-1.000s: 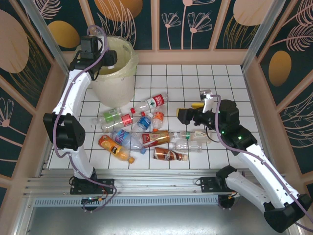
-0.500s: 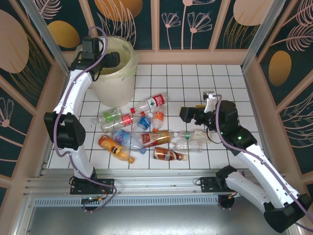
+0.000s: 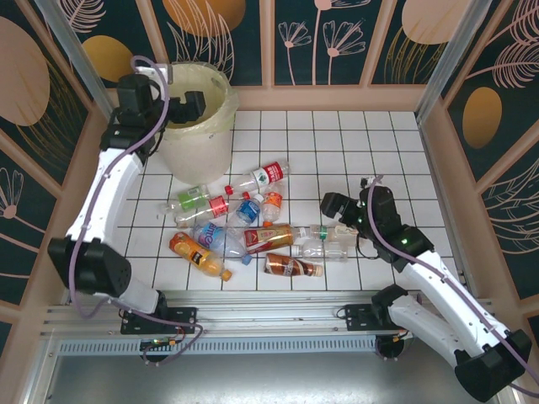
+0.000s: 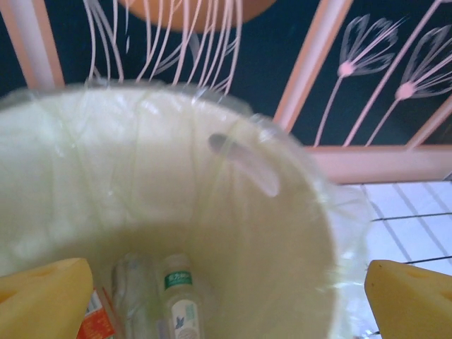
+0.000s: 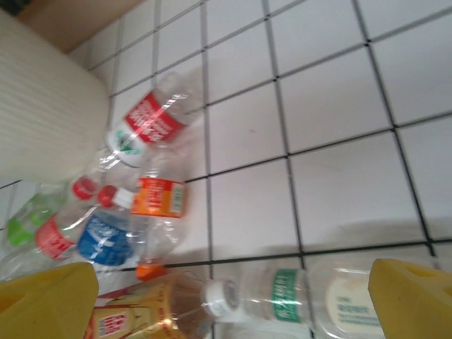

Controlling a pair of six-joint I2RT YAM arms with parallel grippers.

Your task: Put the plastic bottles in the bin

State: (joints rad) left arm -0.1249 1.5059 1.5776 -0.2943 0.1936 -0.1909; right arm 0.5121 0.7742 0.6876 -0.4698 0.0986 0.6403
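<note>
I've got left fingers (image 4: pixel 42 300) spread over the bin (image 3: pixel 202 156), a bottle (image 4: pixel 180 296) inside. Right fingers (image 5: pixel 49 300) spread too, above bottles (image 3: pixel 269 238) on counter (image 3: pixel 379 143) right of bin.

The left gripper (image 4: pixel 229 300) has yellow fingers (image 4: pixel 42 300). Between them the bin (image 4: pixel 282 233) is cream with a pale yellow see-through bag. In it, a clear bottle (image 4: pixel 180 300) has a green band. The right gripper (image 5: pixel 233 300) has yellow fingers (image 5: pixel 413 300) too. Past them are white tiles (image 5: pixel 339 106) with dark lines, a red-label bottle (image 5: pixel 152 120), an orange-label bottle (image 5: pixel 159 198) and a blue-label bottle (image 5: pixel 106 240).
</note>
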